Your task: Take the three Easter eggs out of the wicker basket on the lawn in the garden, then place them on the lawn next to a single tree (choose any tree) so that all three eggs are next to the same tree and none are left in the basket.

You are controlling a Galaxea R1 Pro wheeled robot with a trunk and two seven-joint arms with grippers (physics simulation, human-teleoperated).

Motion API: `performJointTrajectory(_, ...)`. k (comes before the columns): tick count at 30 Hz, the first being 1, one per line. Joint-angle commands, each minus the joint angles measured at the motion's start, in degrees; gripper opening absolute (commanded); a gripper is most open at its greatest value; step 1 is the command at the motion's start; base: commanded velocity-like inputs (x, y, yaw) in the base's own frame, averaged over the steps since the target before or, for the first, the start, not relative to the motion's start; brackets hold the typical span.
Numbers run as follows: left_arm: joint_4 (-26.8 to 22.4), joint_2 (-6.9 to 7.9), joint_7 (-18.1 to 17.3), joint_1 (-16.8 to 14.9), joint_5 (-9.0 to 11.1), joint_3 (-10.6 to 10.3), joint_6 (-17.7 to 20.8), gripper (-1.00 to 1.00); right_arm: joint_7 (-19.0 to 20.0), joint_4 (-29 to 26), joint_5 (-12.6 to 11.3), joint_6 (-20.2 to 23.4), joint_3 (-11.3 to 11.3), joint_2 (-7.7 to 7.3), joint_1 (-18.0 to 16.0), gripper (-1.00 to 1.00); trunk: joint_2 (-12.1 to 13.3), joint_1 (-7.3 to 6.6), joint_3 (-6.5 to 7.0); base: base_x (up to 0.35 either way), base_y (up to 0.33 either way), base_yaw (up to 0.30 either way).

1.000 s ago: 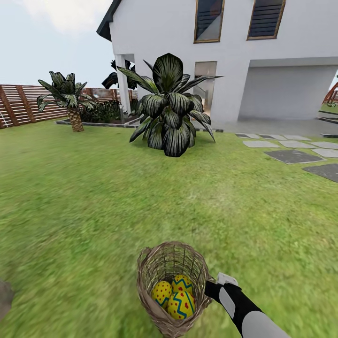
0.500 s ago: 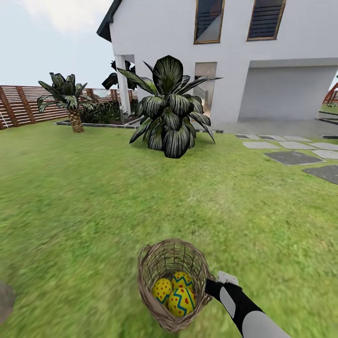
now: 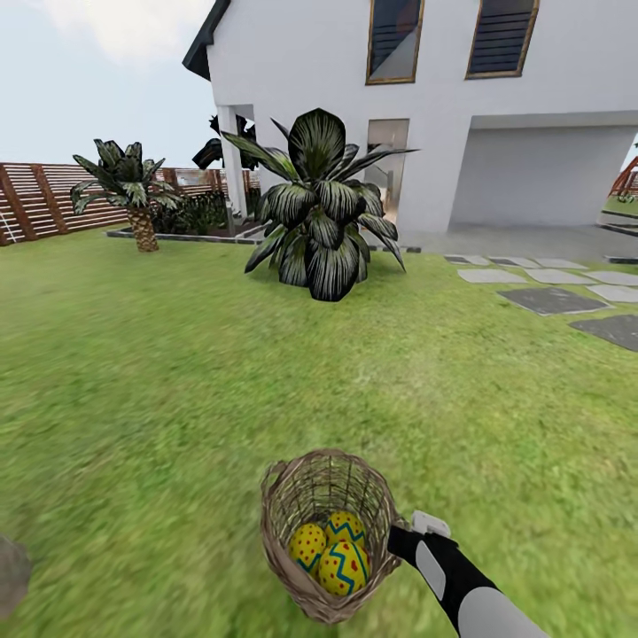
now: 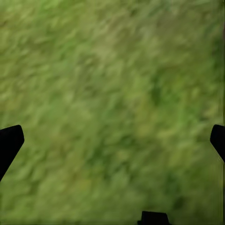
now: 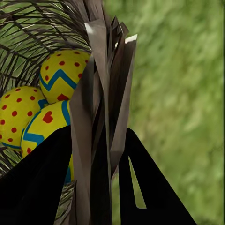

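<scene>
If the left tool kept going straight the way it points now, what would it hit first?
Most likely the lawn. In the left wrist view the left tool has its fingers spread wide, with just blurred grass between and beyond them. How far off the grass lies is unclear.

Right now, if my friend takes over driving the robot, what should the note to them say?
Right gripper: shut on the wicker basket, pinching its rim wall, carrying it tilted above the lawn.
Left gripper: open, empty, over grass.
Easter eggs: all three sit in the basket.
Done: the basket is picked up.
Left: no proper tree in sight, just a short palm and a leafy shrub near the house. Find a tree, then set all three eggs on the grass beside it.
</scene>
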Motion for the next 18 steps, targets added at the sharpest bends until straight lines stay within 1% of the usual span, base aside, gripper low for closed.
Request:
performJointTrajectory(1, -0.19, -0.16, -0.17, 0.01, 0.18, 0.10, 0.36, 1.00, -0.06, -0.18, -0.16, 0.34, -0.23, 0.07, -0.01, -1.00, 0.39, -0.23, 0.14, 0.000, 0.000, 0.000)
performJointTrajectory(6, -0.38, -0.44, -0.09, 0.00, 0.56, 0.27, 1.85, 1.00, -0.48, -0.20, -0.06, 0.35, -0.18, 0.16, 0.00, -1.00, 2.40, -1.33, 1.04, -0.013, 0.000, 0.000)
performJointTrajectory(8, -0.41, -0.47, -0.09, 0.04, 0.60, 0.26, 1.97, 1.00, -0.56, -0.20, -0.03, 0.34, -0.20, 0.17, 0.00, -1.00, 3.20, -1.77, 1.40, -0.226, 0.000, 0.000)
performJointTrajectory(13, -0.35, -0.48, 0.08, 0.02, 0.62, 0.27, 1.89, 1.00, -0.24, -0.20, 0.03, 0.34, -0.20, 0.06, 0.07, -1.00, 5.20, -2.86, 2.30, -0.328, 0.000, 0.000)
performJointTrajectory(14, -0.47, -0.52, 0.68, 0.01, 0.68, 0.28, 1.88, 1.00, -0.21, -0.20, 0.03, 0.34, -0.15, 0.07, 0.08, -1.00, 5.60, -3.08, 2.48, -0.346, 0.000, 0.000)
performJointTrajectory(17, -2.92, -0.58, 4.11, 0.03, 0.71, 0.31, 2.15, 1.00, -0.14, -0.20, 0.03, 0.34, -0.20, 0.08, 0.09, -1.00, 6.81, -3.74, 3.02, -0.338, 0.000, 0.000)
performJointTrajectory(18, -3.58, -0.61, 5.08, 0.01, 0.89, 0.34, 2.85, 1.00, -0.11, -0.20, 0.03, 0.34, -0.20, 0.08, 0.09, -1.00, 7.21, -3.96, 3.20, -0.298, 0.000, 0.000)
